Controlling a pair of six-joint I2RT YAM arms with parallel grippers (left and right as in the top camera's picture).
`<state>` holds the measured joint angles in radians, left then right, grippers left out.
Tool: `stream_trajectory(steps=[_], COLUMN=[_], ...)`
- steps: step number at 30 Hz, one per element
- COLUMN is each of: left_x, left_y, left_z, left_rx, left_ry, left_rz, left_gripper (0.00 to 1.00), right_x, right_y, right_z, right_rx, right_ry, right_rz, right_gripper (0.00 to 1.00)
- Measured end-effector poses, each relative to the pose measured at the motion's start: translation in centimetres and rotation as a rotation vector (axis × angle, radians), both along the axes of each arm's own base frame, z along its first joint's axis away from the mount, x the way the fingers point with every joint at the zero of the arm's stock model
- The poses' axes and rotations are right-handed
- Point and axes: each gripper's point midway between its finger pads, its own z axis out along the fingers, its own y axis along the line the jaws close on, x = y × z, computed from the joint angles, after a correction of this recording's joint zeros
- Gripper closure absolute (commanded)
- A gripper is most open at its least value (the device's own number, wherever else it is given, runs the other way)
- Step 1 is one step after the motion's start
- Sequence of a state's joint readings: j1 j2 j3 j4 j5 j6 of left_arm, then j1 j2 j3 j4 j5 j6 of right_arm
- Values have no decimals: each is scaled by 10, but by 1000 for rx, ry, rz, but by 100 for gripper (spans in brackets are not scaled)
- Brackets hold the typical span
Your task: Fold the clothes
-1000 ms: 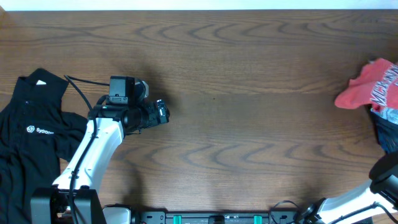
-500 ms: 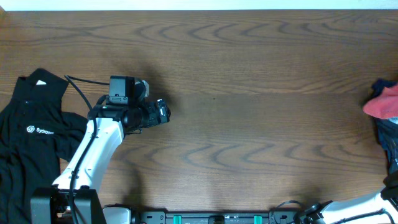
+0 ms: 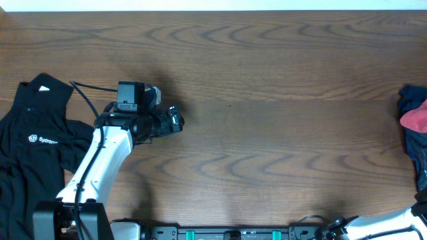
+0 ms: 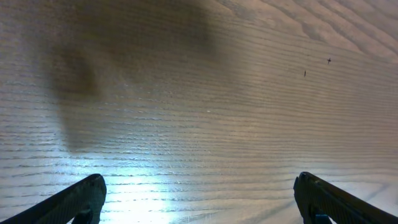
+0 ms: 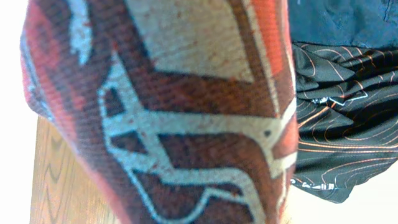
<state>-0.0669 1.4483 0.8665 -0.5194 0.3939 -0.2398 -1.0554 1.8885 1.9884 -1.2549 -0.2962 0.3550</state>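
Note:
A coral-red T-shirt (image 3: 416,118) with white lettering shows as a small bunch at the table's far right edge. Its printed cloth (image 5: 186,112) fills the right wrist view and hides my right gripper's fingers; the gripper is shut on it and lies outside the overhead view. A black collared shirt (image 3: 30,153) with a small white logo lies spread at the left edge. My left gripper (image 3: 179,120) hovers over bare wood to the right of the black shirt. In the left wrist view it (image 4: 199,183) stands wide open with nothing between its fingers.
A blue garment (image 3: 408,97) and a dark garment with thin orange lines (image 5: 342,124) lie heaped at the right edge beside the red shirt. The wooden table (image 3: 267,133) runs between the two shirts. The arm bases stand along the front edge.
The red T-shirt has slid to the right, from the table's right edge further outward, so most of it is now out of the overhead view. The left arm has not moved.

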Motion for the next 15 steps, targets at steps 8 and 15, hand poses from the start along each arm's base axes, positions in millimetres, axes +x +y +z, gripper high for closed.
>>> stream_trajectory(steps=[8,15], left_x=[0,-1], left_y=[0,0], left_z=[0,-1], left_rx=[0,0], left_ry=[0,6], left_rz=[0,0], left_gripper=[2,2], right_x=[3,5], right_y=[-4,-6], right_z=[2,4], right_rx=[-19,-32], right_ry=[-12,-23], right_rz=[0,6], right_gripper=[12,1])
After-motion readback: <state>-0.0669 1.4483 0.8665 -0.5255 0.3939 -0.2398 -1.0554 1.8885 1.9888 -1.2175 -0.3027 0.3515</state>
